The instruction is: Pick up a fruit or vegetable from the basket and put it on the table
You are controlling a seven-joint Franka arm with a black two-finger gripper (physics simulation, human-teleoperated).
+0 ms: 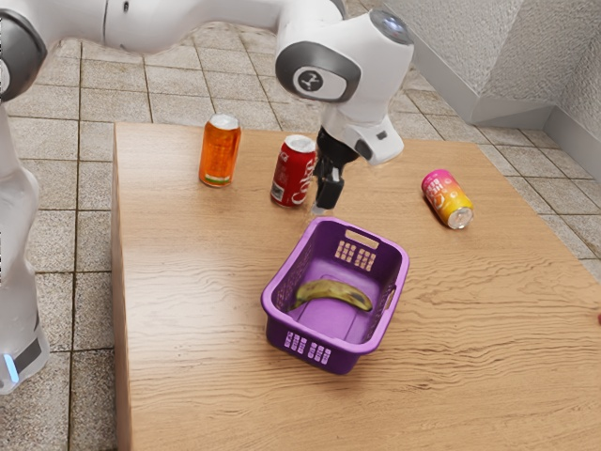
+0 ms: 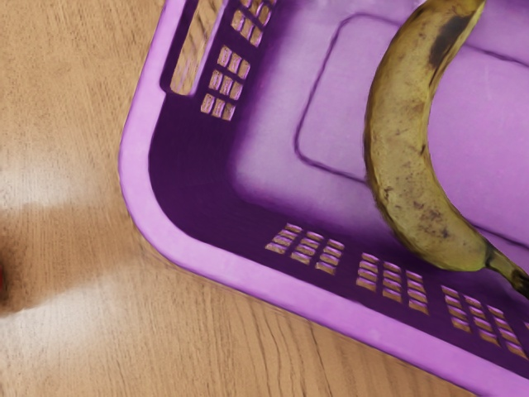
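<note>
Basket (image 1: pixel 344 358), purple, sits nearest on the table (image 1: pixel 197 376), the banana (image 1: pixel 333 290) lying on its floor. Beyond its far rim hangs the gripper (image 1: pixel 321 208); whether its jaws are open or closed cannot be told. The step looks like the approach: next it likely needs centring over the fruit, jaws parted across its width, then lowering.

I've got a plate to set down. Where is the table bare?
The table is bare between the basket and the table's edge on the exterior view's left, below the orange can, and again on the basket's other side, below the tipped yellow can. It is crowded around the red can, with the gripper beside it and the basket close by.
</note>
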